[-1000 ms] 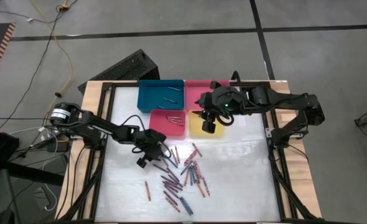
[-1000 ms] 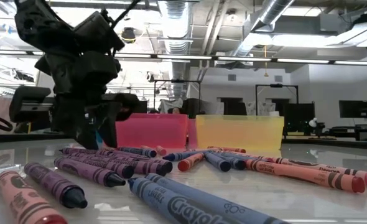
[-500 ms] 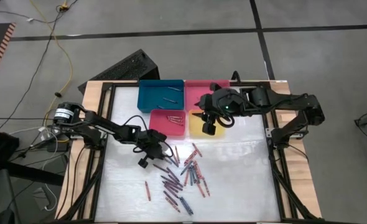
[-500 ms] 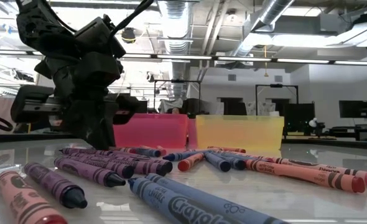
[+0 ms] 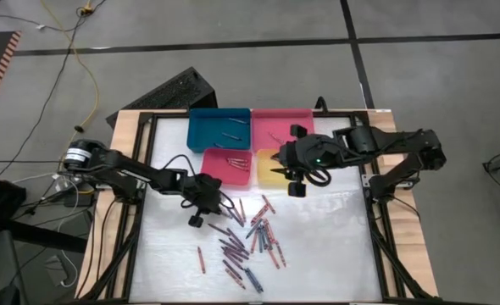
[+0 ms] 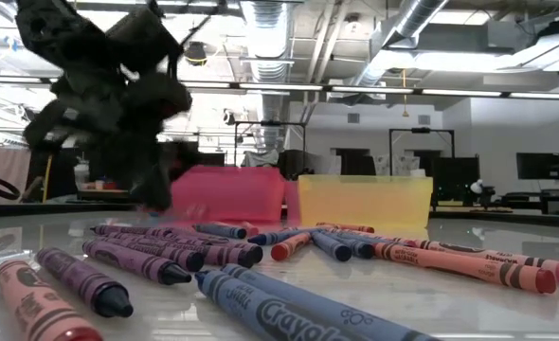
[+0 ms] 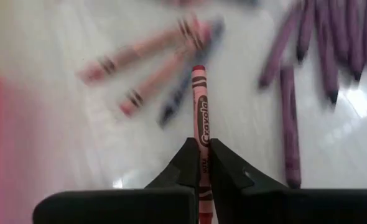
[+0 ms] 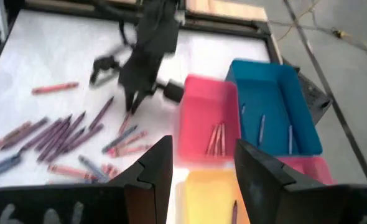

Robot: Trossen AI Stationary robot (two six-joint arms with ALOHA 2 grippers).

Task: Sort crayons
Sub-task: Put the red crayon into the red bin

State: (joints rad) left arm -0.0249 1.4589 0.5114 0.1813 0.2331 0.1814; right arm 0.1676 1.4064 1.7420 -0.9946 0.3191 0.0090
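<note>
Left claw [image 5: 206, 203] low over the bench [image 5: 335, 246], at the upper left edge of the crayon pile [image 5: 248, 241], just below the red tray [image 5: 230, 167]. Pinched tight on one red crayon [image 7: 200, 118], gripped near one end, the rest of the stick jutting straight out ahead of the fingertips [image 7: 186, 163], above other loose red, blue and purple sticks. Blurred in the low view, hanging left of the red tray's wall.

Pile spread across the middle of the white bench top, right of and below the left claw: mostly purple and dark blue, some red. One red stray [image 5: 202, 259] lying apart toward the lower left. In the low view, purple, blue and red sticks lined up across the foreground.

Behind the pile, four trays: blue tray [image 5: 219, 127] with a few sticks inside, pink tray [image 5: 277, 124] beside it, red tray with several red sticks, yellow tray [image 5: 267, 169] with one stick visible in the right wrist view.

Right claw [image 5: 297, 180] at the yellow tray's right edge, fingers [image 8: 151, 167] parted, nothing between them.

Bench framed in black rails with wood edging, on a grey floor with cables. Beyond, an open room with ceiling ducts, strip lights and monitors.
</note>
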